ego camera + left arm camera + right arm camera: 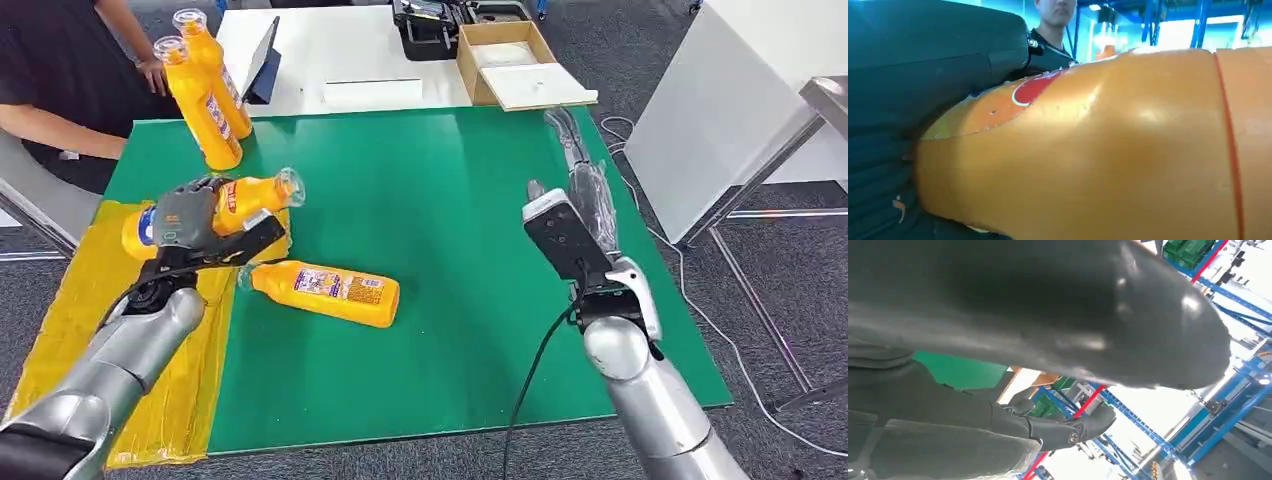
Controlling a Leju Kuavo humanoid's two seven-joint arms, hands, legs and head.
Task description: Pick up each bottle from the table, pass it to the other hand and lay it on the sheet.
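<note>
Left robot hand (pixel 187 222) gripping orange bottle (pixel 245 198) above yellow sheet (pixel 70 300); right robot hand (pixel 575 205) hovering spread, holding nothing, well apart from sheet.

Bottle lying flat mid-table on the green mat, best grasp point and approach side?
Grip the lying bottle across its wide labelled body, coming from above. It lies on its side, neck toward the yellow sheet, so the body's long sides look open. The free right hand seems better placed.
</note>
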